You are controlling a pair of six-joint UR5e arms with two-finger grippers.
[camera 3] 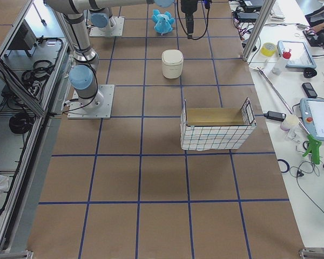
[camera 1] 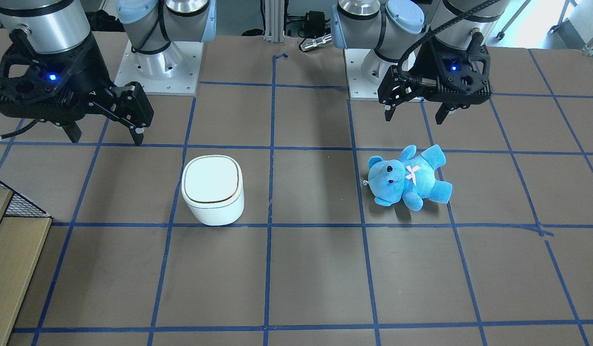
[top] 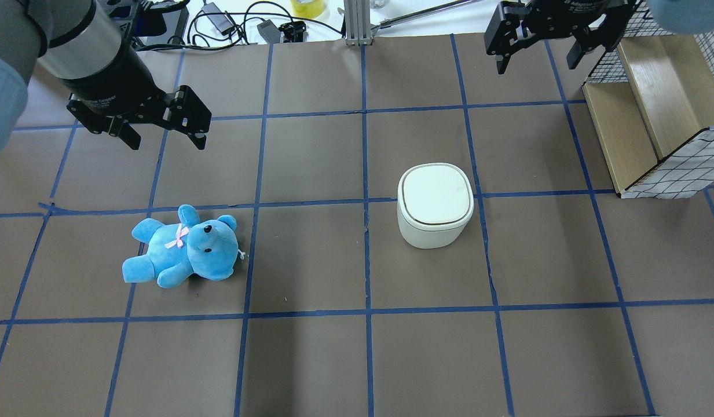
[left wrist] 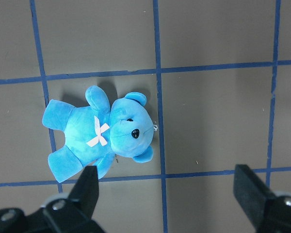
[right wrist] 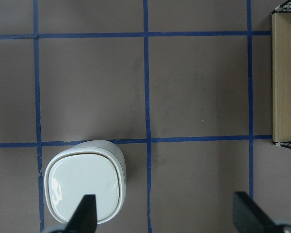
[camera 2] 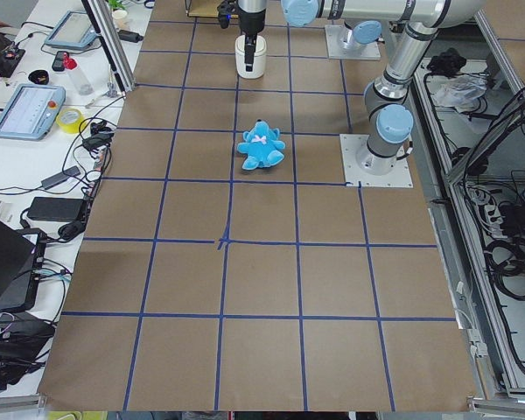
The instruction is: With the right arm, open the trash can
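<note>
The white trash can (top: 435, 205) stands on the brown table with its flat lid on top; it also shows in the front view (camera 1: 212, 190) and at the lower left of the right wrist view (right wrist: 85, 187). My right gripper (top: 536, 63) is open and empty. It hangs above the table, beyond the can and to its right in the overhead view, well apart from it; it also shows in the front view (camera 1: 106, 138). My left gripper (top: 167, 143) is open and empty above the table near a blue teddy (top: 183, 253).
A wire basket with a wooden insert (top: 646, 116) stands at the table's right edge, close to my right gripper. The teddy (camera 1: 407, 177) lies on the robot's left half of the table. Blue tape lines grid the table surface (top: 310, 255).
</note>
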